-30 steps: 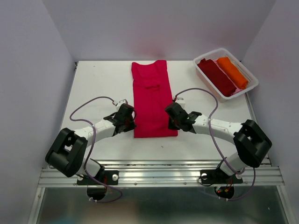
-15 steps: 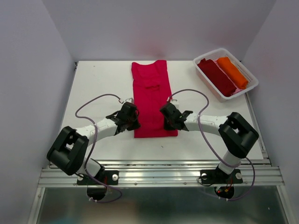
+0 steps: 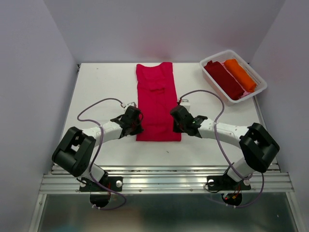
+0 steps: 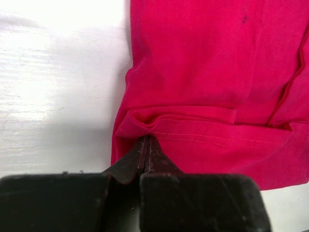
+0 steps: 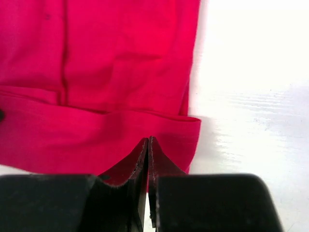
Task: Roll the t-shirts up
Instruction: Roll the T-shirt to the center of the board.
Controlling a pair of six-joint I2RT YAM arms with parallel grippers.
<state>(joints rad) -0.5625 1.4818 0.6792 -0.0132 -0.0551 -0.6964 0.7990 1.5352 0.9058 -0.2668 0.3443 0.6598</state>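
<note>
1. Bright crimson-red tee (image 3: 155,104), short-sleeved, soft cloth. Loc.: flat on white tabletop (image 3: 96,92), centre, folded into a long narrow strip running away from the arm bases. Near hem was turned over once into a low band.
2. Left end effector (image 4: 146,145): jaws pressed together, pinching near-left corner of the turned band. Cloth bunched slightly at the tips.
3. Right end effector (image 5: 148,145): jaws pressed together, empty, just above near-right part of the same band. Cloth under the tips lay flat, unpinched.
4. Dark maroon rolled tee (image 3: 223,79) & orange rolled tee (image 3: 240,75): side by side in white slatted plastic basket (image 3: 256,92), far-right corner, well apart from both arms.
5. Stage (est.): roll barely begun. One turn approx.; most of the strip lay unrolled.
6. Risk A: skewed roll. Cause: one arm advancing faster than the other, so the band twists and the roll goes cone-shaped.
7. Risk B: lost corner. Cause: thin, shallow pinch slipping off the fold; band would flop open on that side.
8. Risk C: strip dragged, not rolled. Cause: pulling along the tabletop w/o lifting and tucking; whole crimson-red tee would slide and the lengthwise folds could open.
9. Risk D: loose roll. Cause: too little tension betw. the two grips, leaving a slack middle.
</note>
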